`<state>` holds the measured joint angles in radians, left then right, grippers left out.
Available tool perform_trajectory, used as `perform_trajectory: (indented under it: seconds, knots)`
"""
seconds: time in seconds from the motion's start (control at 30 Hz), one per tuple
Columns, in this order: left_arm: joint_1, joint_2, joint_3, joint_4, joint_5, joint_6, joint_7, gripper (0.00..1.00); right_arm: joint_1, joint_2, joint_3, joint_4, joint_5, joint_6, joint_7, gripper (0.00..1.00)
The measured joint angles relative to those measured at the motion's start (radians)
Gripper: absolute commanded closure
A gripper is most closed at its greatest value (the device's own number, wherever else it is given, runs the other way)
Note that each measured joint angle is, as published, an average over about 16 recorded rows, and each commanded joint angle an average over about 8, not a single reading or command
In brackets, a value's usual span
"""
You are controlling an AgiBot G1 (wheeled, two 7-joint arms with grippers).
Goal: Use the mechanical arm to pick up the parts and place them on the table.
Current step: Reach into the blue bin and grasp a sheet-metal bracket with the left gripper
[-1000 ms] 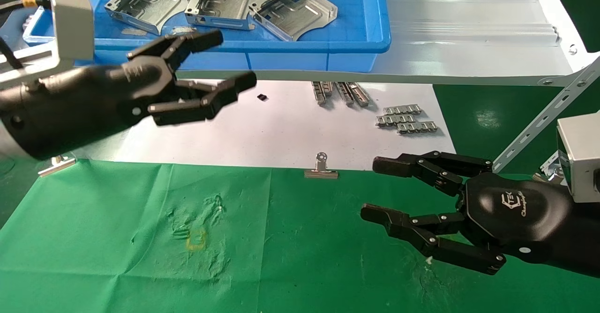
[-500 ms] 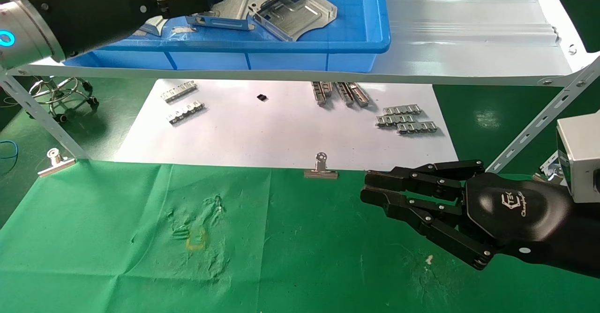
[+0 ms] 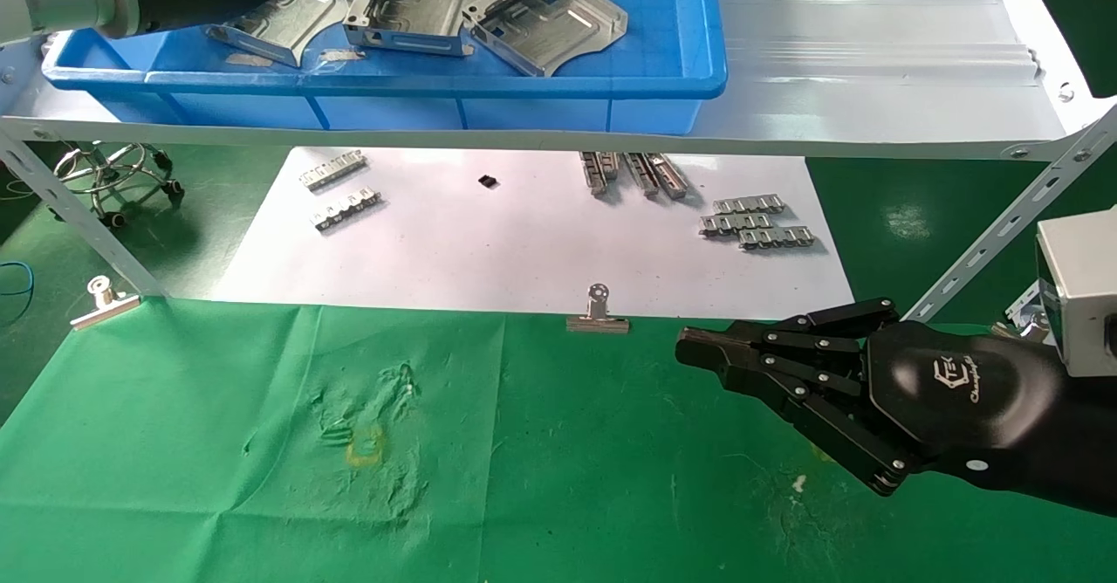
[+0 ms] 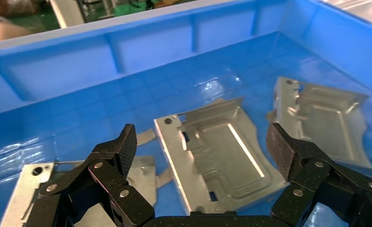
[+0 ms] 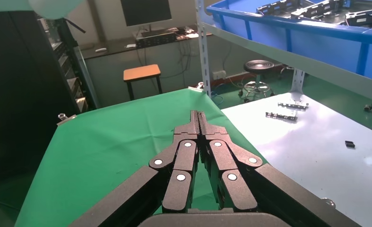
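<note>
Fingers spread wide, our glossy black left hand [image 4: 200,156] hovers above 3 silver stamped sheet-metal plates [image 3: 417,5] lying in the blue plastic bin [image 3: 611,85]; the wrinkled green cloth table [image 3: 218,443] lies below, and our right black hand [image 3: 698,349] rests over it, fingers pressed together

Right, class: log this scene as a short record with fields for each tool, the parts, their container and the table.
left tool: open, fingers spread over the middle part, inside the blue bin
right tool: shut, empty, parked over the green table
parts: three; left, middle, right, all lying in the bin
blue bin: on the grey shelf
parts on the table: none yet
</note>
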<state>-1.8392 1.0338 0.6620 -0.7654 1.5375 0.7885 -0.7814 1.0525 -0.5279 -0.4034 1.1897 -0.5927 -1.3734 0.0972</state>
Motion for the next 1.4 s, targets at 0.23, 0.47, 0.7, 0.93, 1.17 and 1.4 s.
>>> perform_trajectory:
  seconds: [0.23, 0.47, 0.7, 0.93, 1.17, 1.4]
  knots:
    - [-0.045, 0.025, 0.037, 0.060, 0.061, 0.015, -0.058, 1.00, 0.000, 0.000, 0.000, 0.000, 0.000, 0.000, 0.000, 1.00]
    - [-0.065, 0.036, 0.058, 0.088, 0.096, 0.021, -0.095, 1.00, 0.000, 0.000, 0.000, 0.000, 0.000, 0.000, 0.000, 1.00]
    - [-0.073, 0.039, 0.071, 0.094, 0.121, 0.025, -0.122, 1.00, 0.000, 0.000, 0.000, 0.000, 0.000, 0.000, 0.000, 1.00]
    - [-0.076, 0.042, 0.083, 0.092, 0.141, 0.027, -0.144, 1.00, 0.000, 0.000, 0.000, 0.000, 0.000, 0.000, 0.000, 1.00]
    - [-0.073, 0.044, 0.090, 0.086, 0.155, 0.024, -0.157, 1.00, 0.000, 0.000, 0.000, 0.000, 0.000, 0.000, 0.000, 1.00]
    - [-0.073, 0.041, 0.093, 0.083, 0.166, 0.014, -0.163, 1.00, 0.000, 0.000, 0.000, 0.000, 0.000, 0.000, 0.000, 1.00]
